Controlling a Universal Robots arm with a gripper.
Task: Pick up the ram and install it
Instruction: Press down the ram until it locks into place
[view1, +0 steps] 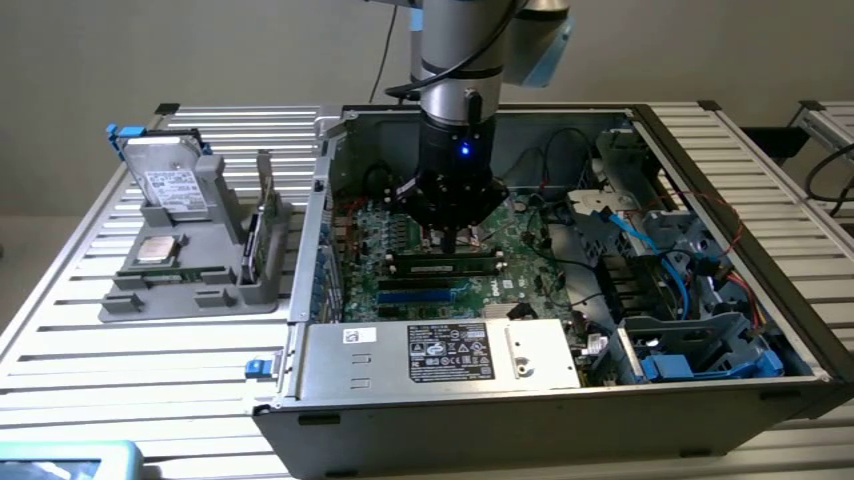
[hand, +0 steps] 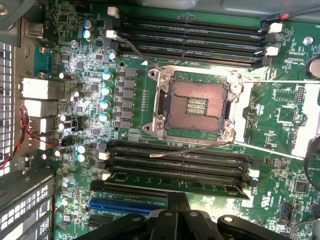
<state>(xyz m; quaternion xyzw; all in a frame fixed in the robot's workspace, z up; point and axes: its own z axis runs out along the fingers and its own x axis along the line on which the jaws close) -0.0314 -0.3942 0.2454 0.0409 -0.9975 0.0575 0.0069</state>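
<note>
A silver-grey tubular arm (view1: 461, 50) with pale blue joint caps, a black cable, and a black claw (view1: 451, 232) bearing one blue light.

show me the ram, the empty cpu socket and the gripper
ram (view1: 445, 267), exterior view, middle of the stick in its slot
cpu socket (hand: 196, 105), wrist view, centre of the pin field
gripper (hand: 171, 202), wrist view, between the fingertips

Exterior view: set high, angled down over the open computer case (view1: 561, 300) on the surface (view1: 80, 330). Wrist view: held close above the motherboard (hand: 280, 125), facing down. Shared: motherboard (view1: 400, 250).
</note>
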